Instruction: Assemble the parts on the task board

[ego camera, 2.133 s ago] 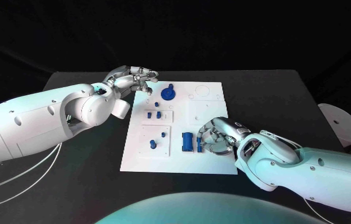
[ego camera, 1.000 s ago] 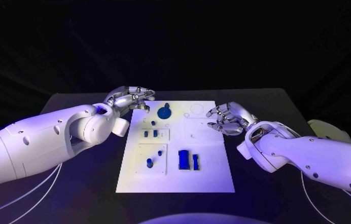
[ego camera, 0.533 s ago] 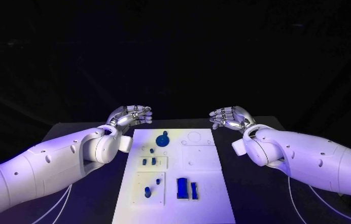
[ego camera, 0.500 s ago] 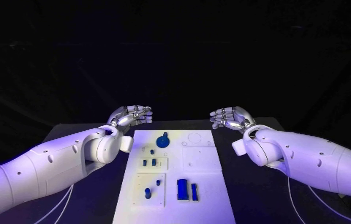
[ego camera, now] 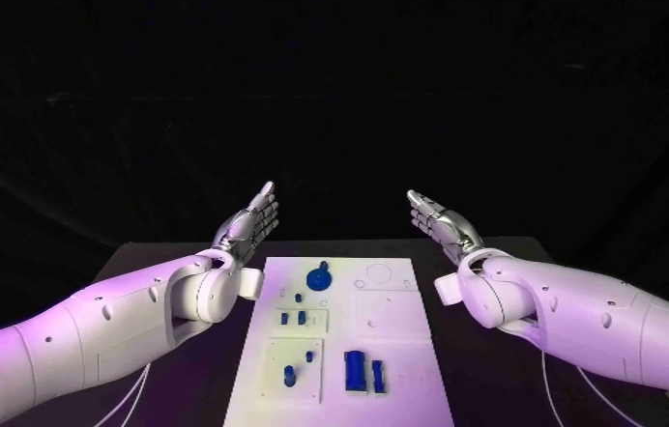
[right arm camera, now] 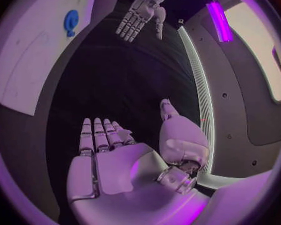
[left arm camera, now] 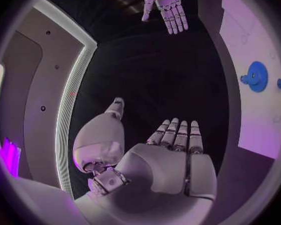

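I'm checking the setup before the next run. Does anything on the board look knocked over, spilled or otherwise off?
Nothing stands out. The task board lies flat on the table, and the blue parts sit on it in tidy groups. The left hand and the right hand are open, raised beyond the board's far end, holding nothing.

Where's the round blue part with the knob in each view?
Head view: round blue part at the far end of the task board, left of centre.
Left wrist view: same part on the board.
Right wrist view: same part on the board.
Shared landmark: the board's white surface.
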You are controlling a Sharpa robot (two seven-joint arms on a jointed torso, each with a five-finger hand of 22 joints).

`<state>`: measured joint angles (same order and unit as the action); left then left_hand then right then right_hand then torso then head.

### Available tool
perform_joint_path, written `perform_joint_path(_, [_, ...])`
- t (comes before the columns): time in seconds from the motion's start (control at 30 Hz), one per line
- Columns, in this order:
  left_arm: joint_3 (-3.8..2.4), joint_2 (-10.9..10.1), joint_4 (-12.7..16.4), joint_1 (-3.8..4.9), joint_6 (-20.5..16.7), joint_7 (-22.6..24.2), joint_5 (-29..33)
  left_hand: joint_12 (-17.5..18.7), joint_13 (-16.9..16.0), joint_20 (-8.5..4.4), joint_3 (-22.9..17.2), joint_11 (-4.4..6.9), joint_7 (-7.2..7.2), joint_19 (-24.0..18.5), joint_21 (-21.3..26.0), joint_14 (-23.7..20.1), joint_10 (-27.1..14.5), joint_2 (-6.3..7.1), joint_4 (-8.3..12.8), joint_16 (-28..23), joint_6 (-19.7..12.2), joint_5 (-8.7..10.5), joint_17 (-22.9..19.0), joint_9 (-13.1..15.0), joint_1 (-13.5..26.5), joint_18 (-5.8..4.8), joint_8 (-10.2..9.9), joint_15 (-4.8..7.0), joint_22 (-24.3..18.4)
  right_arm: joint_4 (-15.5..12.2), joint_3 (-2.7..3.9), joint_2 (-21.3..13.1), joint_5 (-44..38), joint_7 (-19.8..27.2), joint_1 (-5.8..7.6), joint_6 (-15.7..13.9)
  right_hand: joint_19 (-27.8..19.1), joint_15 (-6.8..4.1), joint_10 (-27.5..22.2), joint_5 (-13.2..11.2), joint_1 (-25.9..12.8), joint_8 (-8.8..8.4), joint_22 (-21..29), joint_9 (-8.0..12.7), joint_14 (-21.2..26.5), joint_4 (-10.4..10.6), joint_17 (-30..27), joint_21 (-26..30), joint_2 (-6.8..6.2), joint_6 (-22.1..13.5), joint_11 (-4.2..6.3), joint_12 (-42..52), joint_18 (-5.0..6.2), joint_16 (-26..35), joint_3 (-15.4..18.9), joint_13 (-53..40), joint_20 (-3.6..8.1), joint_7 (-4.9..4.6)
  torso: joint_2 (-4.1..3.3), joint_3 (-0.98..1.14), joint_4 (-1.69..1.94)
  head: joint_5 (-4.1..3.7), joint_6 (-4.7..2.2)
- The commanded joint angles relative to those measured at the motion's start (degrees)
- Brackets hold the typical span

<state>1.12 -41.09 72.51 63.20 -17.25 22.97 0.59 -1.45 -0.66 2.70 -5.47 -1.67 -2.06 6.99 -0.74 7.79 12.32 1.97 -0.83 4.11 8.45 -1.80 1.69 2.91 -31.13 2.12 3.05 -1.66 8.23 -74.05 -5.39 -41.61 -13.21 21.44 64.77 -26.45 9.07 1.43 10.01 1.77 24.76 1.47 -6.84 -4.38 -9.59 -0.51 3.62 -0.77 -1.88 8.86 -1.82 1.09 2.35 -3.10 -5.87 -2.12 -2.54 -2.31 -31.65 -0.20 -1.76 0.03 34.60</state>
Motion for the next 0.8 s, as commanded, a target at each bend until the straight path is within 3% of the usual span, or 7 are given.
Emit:
perform_joint_path(0.03, [-0.25,-0.6,3.3,-0.51,-7.7,2.3,-0.3,1.5,0.7,-2.70,5.5,1.67,2.06,-7.0,0.7,-7.8,-12.3,-1.97,0.8,-4.1,-8.4,1.80,-1.7,-2.9,31.1,-2.12,-3.1,1.66,-8.2,-4.4,1.27,-0.7,5.2,3.7,-1.18,-7.0,-9.1,-1.43,-10.0,-1.8,-24.8,-1.47,6.8,4.4,9.6,0.5,-3.6,0.8,1.88,-8.9,1.82,-1.1,-2.35,3.1,5.9,2.1,2.54,2.31,0.44,0.19,1.65,-0.03,-0.20])
perform_joint_path(0.23, [-0.74,-2.3,11.2,-1.93,-18.5,4.8,-0.5,1.5,0.7,-2.70,5.5,1.67,2.06,-7.0,0.7,-7.8,-12.3,-1.97,0.8,-4.1,-8.4,1.80,-1.7,-2.9,31.1,-2.12,-3.1,1.66,-8.2,-12.5,4.19,-2.4,10.9,7.0,-3.61,-14.5,-9.1,-1.43,-10.0,-1.8,-24.8,-1.47,6.8,4.4,9.6,0.5,-3.6,0.8,1.88,-8.9,1.82,-1.1,-2.35,3.1,5.9,2.1,2.54,2.31,0.47,0.20,1.76,-0.03,-0.22])
perform_joint_path(0.33, [-0.90,-2.9,13.9,-2.41,-22.1,5.7,-0.5,1.5,0.7,-2.70,5.5,1.67,2.06,-7.0,0.7,-7.8,-12.3,-1.97,0.8,-4.1,-8.4,1.80,-1.7,-2.9,31.1,-2.12,-3.1,1.66,-8.2,-14.7,4.95,-2.8,12.3,7.8,-4.24,-16.5,-9.1,-1.43,-10.0,-1.8,-24.8,-1.47,6.8,4.4,9.6,0.5,-3.6,0.8,1.88,-8.9,1.82,-1.1,-2.35,3.1,5.9,2.1,2.54,2.31,0.47,0.20,1.76,-0.03,-0.22])
perform_joint_path(0.53, [-1.10,-3.5,17.2,-2.99,-26.5,6.7,-0.6,1.5,0.7,-2.70,5.5,1.67,2.06,-7.0,0.7,-7.8,-12.3,-1.97,0.8,-4.1,-8.4,1.80,-1.7,-2.9,31.1,-2.12,-3.1,1.66,-8.2,-15.9,5.39,-3.1,13.2,8.4,-4.61,-17.7,-9.1,-1.43,-10.0,-1.8,-24.8,-1.47,6.8,4.4,9.6,0.5,-3.6,0.8,1.88,-8.9,1.82,-1.1,-2.35,3.1,5.9,2.1,2.54,2.31,0.47,0.20,1.76,-0.03,-0.22])
perform_joint_path(0.8, [-1.12,-3.6,17.4,-3.04,-26.9,6.8,-0.6,1.5,0.7,-2.70,5.5,1.67,2.06,-7.0,0.7,-7.8,-12.3,-1.97,0.8,-4.1,-8.4,1.80,-1.7,-2.9,31.1,-2.12,-3.1,1.66,-8.2,-15.9,5.39,-3.1,13.2,8.4,-4.61,-17.7,-9.1,-1.43,-10.0,-1.8,-24.8,-1.47,6.8,4.4,9.6,0.5,-3.6,0.8,1.88,-8.9,1.82,-1.1,-2.35,3.1,5.9,2.1,2.54,2.31,0.47,0.20,1.76,-0.03,-0.22])
